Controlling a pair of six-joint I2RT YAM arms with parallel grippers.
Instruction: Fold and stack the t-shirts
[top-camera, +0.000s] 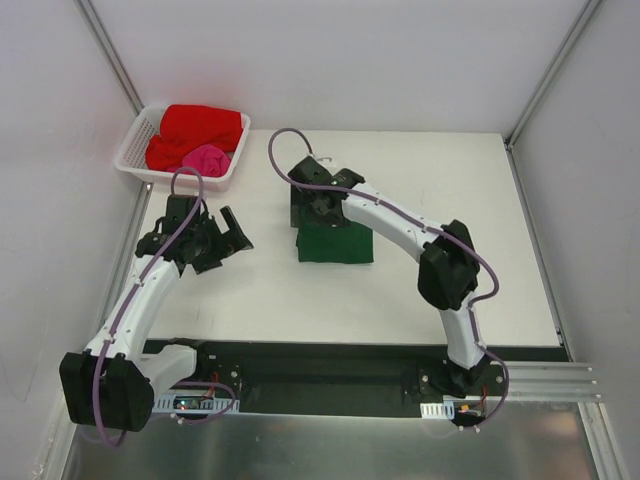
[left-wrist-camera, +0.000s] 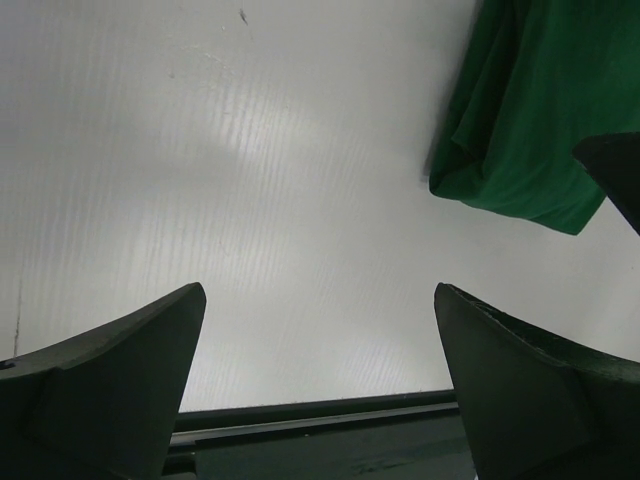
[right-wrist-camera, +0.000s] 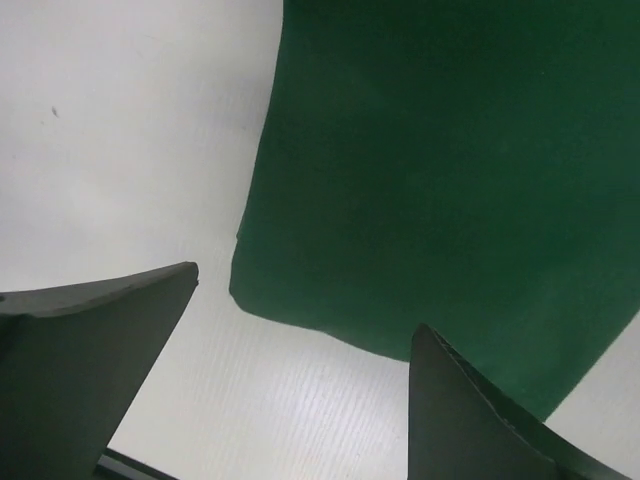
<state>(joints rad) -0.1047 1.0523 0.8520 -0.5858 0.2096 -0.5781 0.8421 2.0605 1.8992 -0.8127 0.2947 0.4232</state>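
Green shirt (top-camera: 335, 243): folded flat, mid-table (top-camera: 450, 200). Red shirt (top-camera: 200, 128) and pink shirt (top-camera: 208, 160): bunched in the basket (top-camera: 133, 140) at 11 o'clock. Your right gripper (right-wrist-camera: 305, 300): released, empty, above the green shirt's edge. Your left gripper (left-wrist-camera: 318, 290): released, empty, at its 9 o'clock. Risk: reaching into the basket, you may snag both shirts, or its lattice.

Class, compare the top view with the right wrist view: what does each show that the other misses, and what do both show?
Only the top view: the white basket holding a red shirt and a pink shirt, both arms, and the left claw open over the table. Only the right wrist view: a close look past the open right claw at the green shirt corner. Both: the green shirt and the table.
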